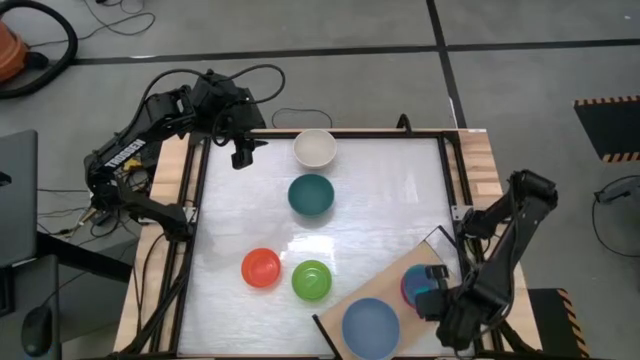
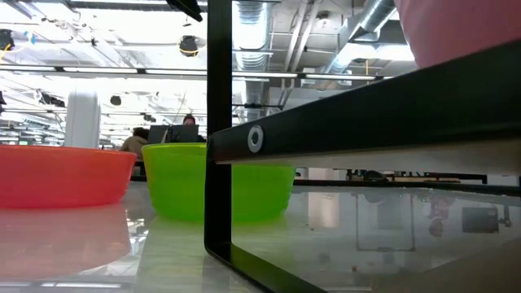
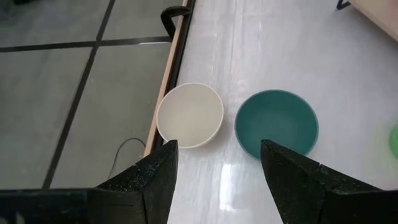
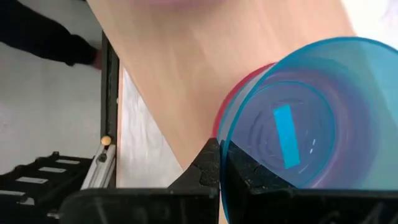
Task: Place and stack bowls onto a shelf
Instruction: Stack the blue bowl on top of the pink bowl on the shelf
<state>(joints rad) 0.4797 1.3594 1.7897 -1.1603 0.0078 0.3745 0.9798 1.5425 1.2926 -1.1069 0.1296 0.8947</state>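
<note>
The right gripper (image 4: 219,163) pinches the cyan bowl (image 4: 305,124) by its rim, apparently to nest it in the magenta bowl (image 1: 408,285) on the shelf (image 4: 180,74) (the left gripper (image 3: 217,168) waits spread near the cream bowl (image 3: 189,115)).

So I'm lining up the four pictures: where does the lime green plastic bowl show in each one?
High view: the round lime green plastic bowl sits low centre, right of the round red plastic bowl.
Low view: left of centre, partly behind a dark upright bar, red bowl on its left.
Left wrist view: only a green sliver at the right edge.
Right wrist view: not in it.
Shared landmark: the red bowl, in the high and low views.
</note>
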